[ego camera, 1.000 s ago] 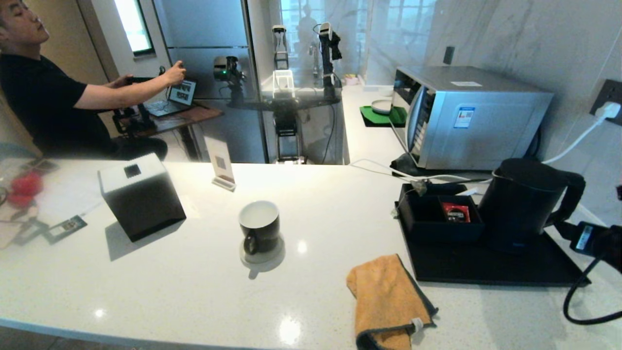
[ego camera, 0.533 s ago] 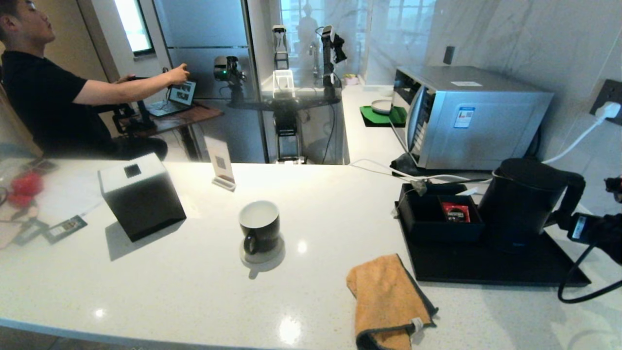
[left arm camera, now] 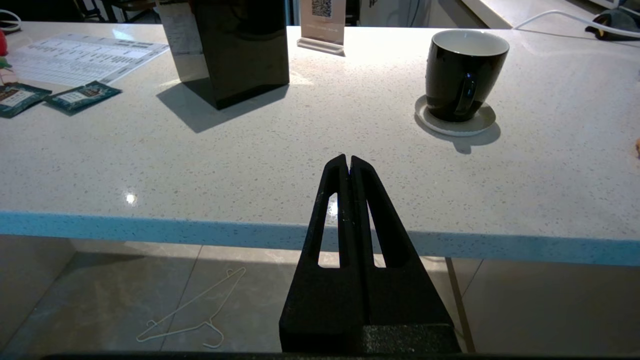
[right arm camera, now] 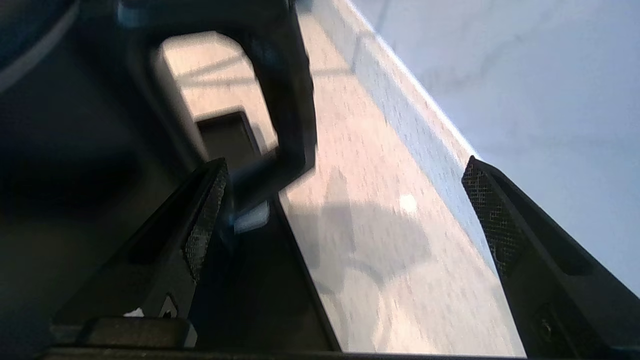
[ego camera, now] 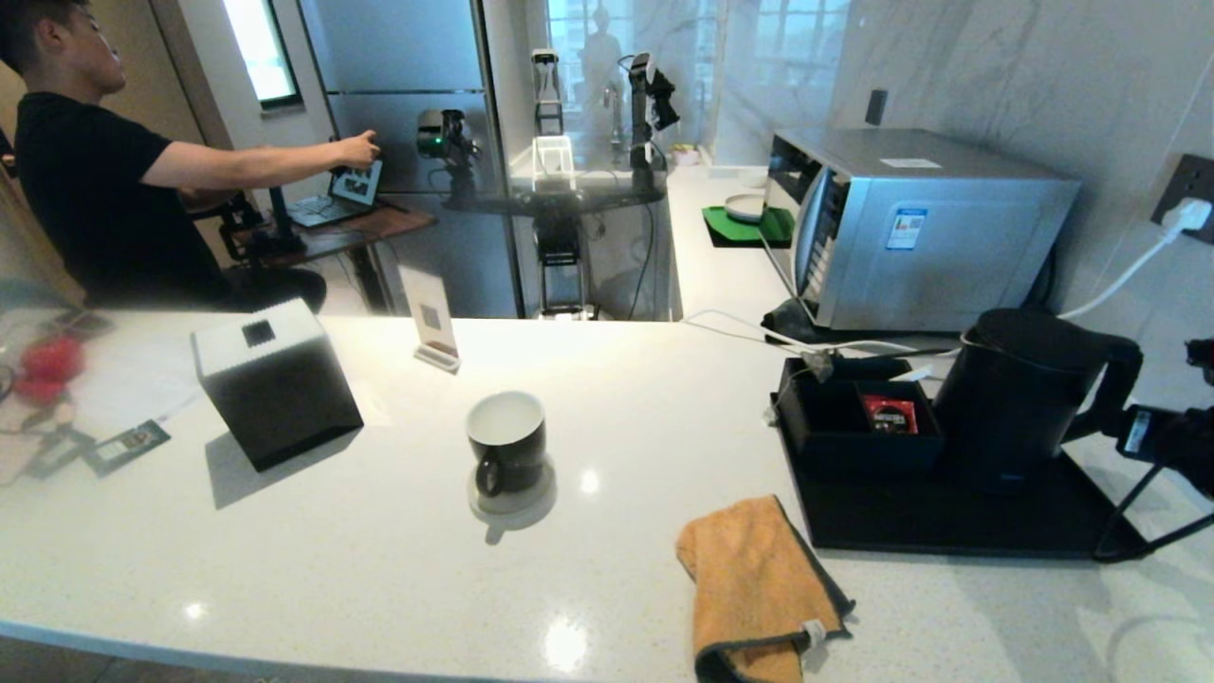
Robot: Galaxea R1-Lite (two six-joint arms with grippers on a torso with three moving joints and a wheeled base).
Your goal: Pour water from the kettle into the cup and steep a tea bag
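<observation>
The kettle (ego camera: pixel 1020 398), a matte black tapered cylinder with a flat lid and loop handle, is standing on a flat black tray (ego camera: pixel 948 526) near the bench's (ego camera: pixel 379 569) right edge. The right hand (right arm camera: pixel 345 210) is hanging just beside the handle, its mesh-textured fingers (right arm camera: pixel 205 220) standing wide apart with nothing between them; one finger is sitting close to the foot of the handle loop, though contact cannot be told. A black open box (ego camera: pixel 854 422) on the tray, just left of the kettle, is holding a small red packet (ego camera: pixel 890 414).

The cup (ego camera: pixel 507 441), glossy black and rounded with a white inside, is sitting on a round grey coaster (ego camera: pixel 517 493) near the middle of the speckled white bench, well apart from the kettle. A soft orange cloth (ego camera: pixel 754 588) with a grey border is lying crumpled between them, toward the front edge. A black cube box (ego camera: pixel 275 384) and a small upright card (ego camera: pixel 429 327) are standing toward the far left, with flat green sachets (left arm camera: pixel 82 95) near the left edge. A steel microwave (ego camera: pixel 910 223) is standing behind the tray.

The left hand (left arm camera: pixel 348 162) is parked off the front edge, fingers pressed together and empty.

A person (ego camera: pixel 95 180) is sitting beyond the far left corner.
</observation>
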